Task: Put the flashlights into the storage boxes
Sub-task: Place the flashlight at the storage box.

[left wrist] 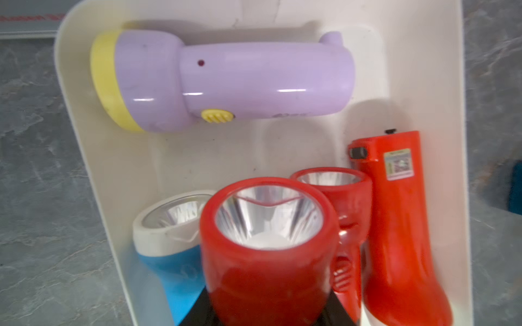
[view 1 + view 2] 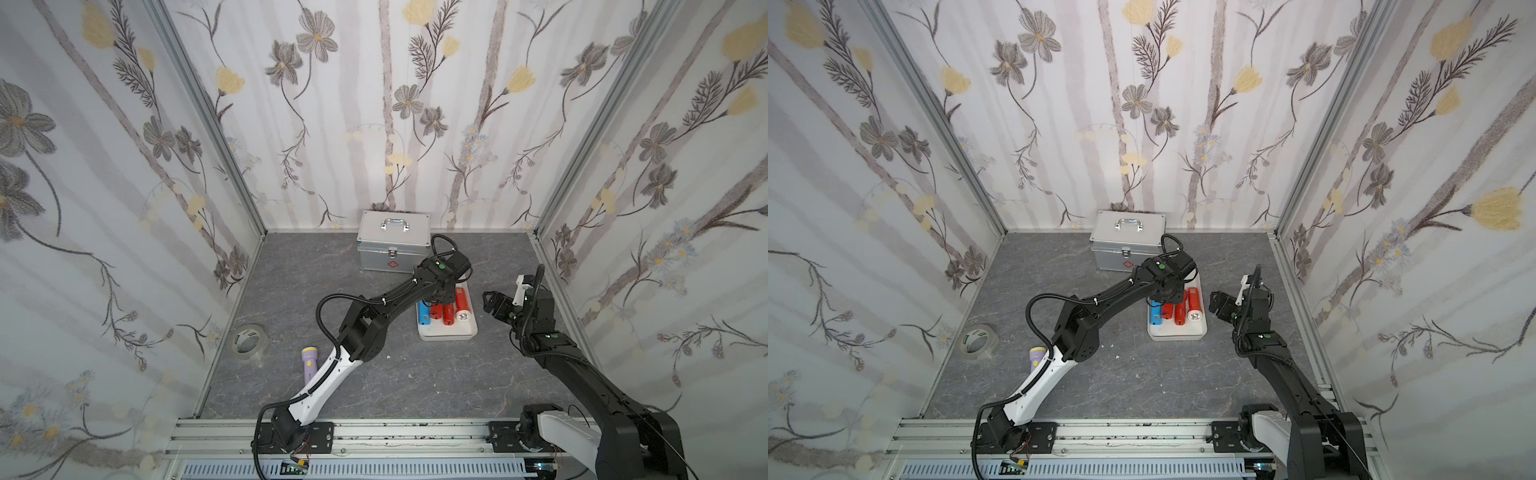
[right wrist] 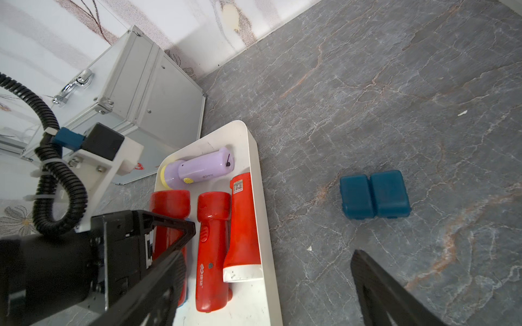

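The white storage box (image 2: 446,333) (image 1: 113,146) lies in front of the silver case. In it are a lilac flashlight (image 1: 226,81) lying crosswise, a blue flashlight (image 1: 169,248), a red one (image 1: 347,197) and a red one with a white head (image 1: 401,225). My left gripper (image 1: 268,310) (image 2: 436,301) is shut on another red flashlight (image 1: 268,240) (image 3: 169,203), low over the box between the blue and the red one. A second lilac flashlight (image 2: 309,363) lies on the table at the front left, beside my left arm. My right gripper (image 2: 492,305) (image 3: 268,296) hangs open and empty just right of the box.
A silver metal case (image 2: 392,245) stands at the back wall, close behind the box. A dark blue block (image 3: 374,194) lies on the table right of the box. A roll of clear tape (image 2: 248,338) sits near the left wall.
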You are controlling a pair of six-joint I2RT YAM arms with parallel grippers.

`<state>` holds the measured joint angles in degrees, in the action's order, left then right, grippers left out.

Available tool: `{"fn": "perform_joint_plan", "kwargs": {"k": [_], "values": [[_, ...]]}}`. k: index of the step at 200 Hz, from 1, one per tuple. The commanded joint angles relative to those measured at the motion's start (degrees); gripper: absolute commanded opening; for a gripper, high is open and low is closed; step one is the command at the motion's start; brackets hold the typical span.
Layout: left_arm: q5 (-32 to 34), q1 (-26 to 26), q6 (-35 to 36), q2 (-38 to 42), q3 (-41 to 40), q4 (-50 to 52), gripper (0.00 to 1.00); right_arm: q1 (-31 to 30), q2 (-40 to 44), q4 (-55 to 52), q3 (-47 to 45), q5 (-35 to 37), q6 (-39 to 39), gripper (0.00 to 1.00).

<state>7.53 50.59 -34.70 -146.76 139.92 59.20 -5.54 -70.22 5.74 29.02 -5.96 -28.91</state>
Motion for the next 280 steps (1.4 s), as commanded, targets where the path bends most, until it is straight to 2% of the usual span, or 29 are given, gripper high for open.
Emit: {"fn": "perform_joint_plan", "kwargs": {"k": [1,52,107,149,180,252,280], "values": [[4.76,-0.04,-0.33,-0.21,0.47,3.06,0.38,-0.02,0.32,0.92,-0.26,-0.92,-0.10,0.92],[4.34,-0.48,-1.66,-0.17,-1.92,1.29,0.44,0.00,0.74,0.77,-0.32,-1.56,-0.53,0.92],[2.88,-1.52,-4.83,-1.01,-1.49,-2.91,0.44,-0.15,1.74,0.32,-0.83,-2.13,-0.81,0.92],[3.02,-1.55,-6.07,1.27,-0.92,-3.87,0.62,-0.25,2.11,0.24,-1.58,-2.47,-0.62,0.91],[2.87,-1.76,-5.94,4.46,-0.84,-4.18,0.69,-1.69,1.67,0.25,-0.89,-2.40,-0.63,0.91],[1.42,-2.17,-5.26,6.67,-3.07,-2.32,0.69,-4.53,-0.77,0.67,0.98,-1.95,-1.20,0.91],[2.12,-2.44,-4.18,10.32,-4.96,-1.59,0.69,-6.23,-3.30,1.65,3.71,-2.25,-2.49,0.87]]}}
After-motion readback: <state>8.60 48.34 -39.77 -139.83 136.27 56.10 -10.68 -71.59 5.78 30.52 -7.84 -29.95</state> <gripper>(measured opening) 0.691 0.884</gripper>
